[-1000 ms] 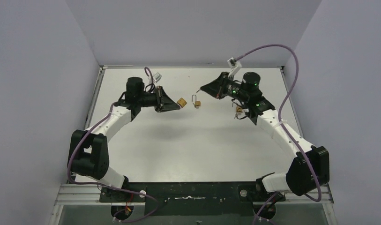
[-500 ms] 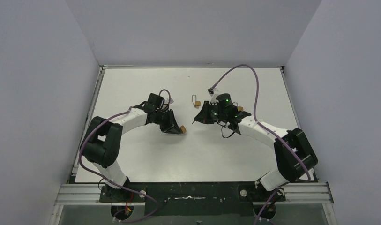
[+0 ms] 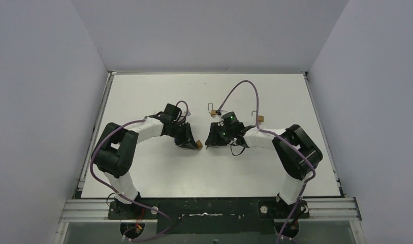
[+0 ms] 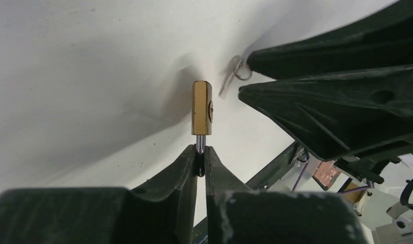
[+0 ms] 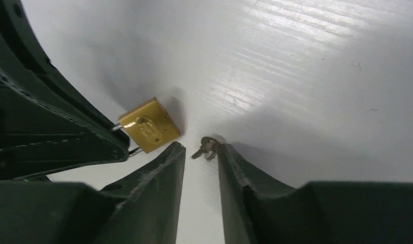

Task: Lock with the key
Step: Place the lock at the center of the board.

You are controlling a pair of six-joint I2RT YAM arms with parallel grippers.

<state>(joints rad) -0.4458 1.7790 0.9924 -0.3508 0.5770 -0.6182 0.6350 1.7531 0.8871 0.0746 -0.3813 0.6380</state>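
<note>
My left gripper [image 3: 193, 143] is shut on the steel shackle of a small brass padlock [image 3: 198, 145], low over the white table. In the left wrist view the padlock [image 4: 201, 108] sticks out beyond my fingertips [image 4: 200, 152], edge-on. My right gripper [image 3: 209, 142] faces it from the right, jaws apart. In the right wrist view a small silver key [image 5: 206, 147] sits against the tip of the right-hand finger, between the open jaws [image 5: 200, 148], with the padlock [image 5: 149, 125] just left of it. The key's ring [image 4: 238, 71] shows at the right gripper's tip.
A second small padlock with a raised shackle [image 3: 213, 110] stands on the table [image 3: 158, 91] behind the grippers. Another brass padlock [image 3: 258, 118] lies beside the right arm. The right arm's purple cable loops above.
Both arms have swung in from the far part of the table toward the middle and come lower. The left gripper carried the padlock along. The two grippers now stand tip to tip.
</note>
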